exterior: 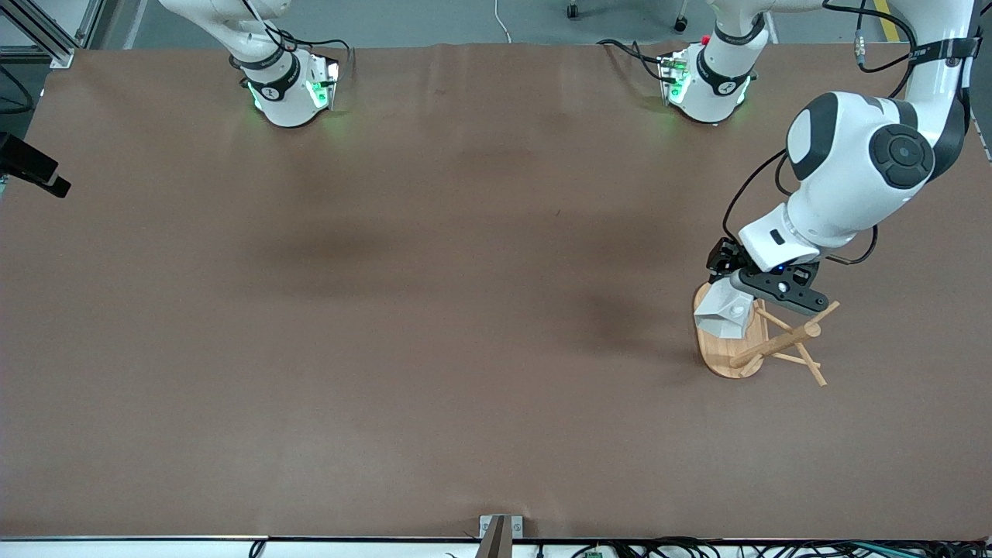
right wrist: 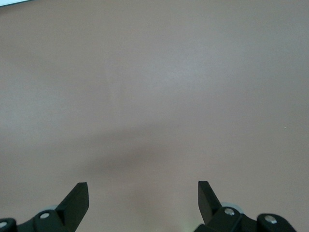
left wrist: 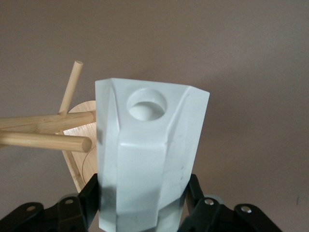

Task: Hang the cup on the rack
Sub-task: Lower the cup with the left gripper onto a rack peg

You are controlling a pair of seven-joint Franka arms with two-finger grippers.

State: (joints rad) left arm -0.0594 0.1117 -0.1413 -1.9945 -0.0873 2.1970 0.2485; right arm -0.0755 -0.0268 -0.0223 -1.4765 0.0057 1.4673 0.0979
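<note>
L arm's gripper (exterior: 736, 291) hangs over the rack (exterior: 756, 341) at the L arm's end of the table (exterior: 465, 310), jaws clamped fairly wide on the cup (exterior: 725, 310). Cup is white, faceted, held off the table and above the rack's oval base, right beside the central post.

In the L wrist view the fingers (left wrist: 79, 205) pinch the cup (left wrist: 149, 154) from both sides low on its body; the flat tab handle faces the camera, its round hole (left wrist: 147, 104) open and unthreaded. Two pegs of the rack (left wrist: 46, 133) lie just beside the cup wall; one blunt peg tip (left wrist: 86, 143) sits next to the cup's edge but not in the hole. Whether peg and cup touch: can't tell.

R arm waits w/ its gripper just seen at the far left edge of the front view; the R wrist view shows the gripper (right wrist: 143, 195) w/ jaws wide, nothing between them, over bare table.

Step in hand, by the look of it: lining up the handle hole w/ a peg. Cup is carried and at the rack, not yet hung. Next move prob. calls for shifting the cup sideways so the hole meets a peg tip, sliding it on along the peg's angle, then opening the jaws. Fine alignment needed, since hole looks only slightly wider than a peg; a bump could tip the light rack.
</note>
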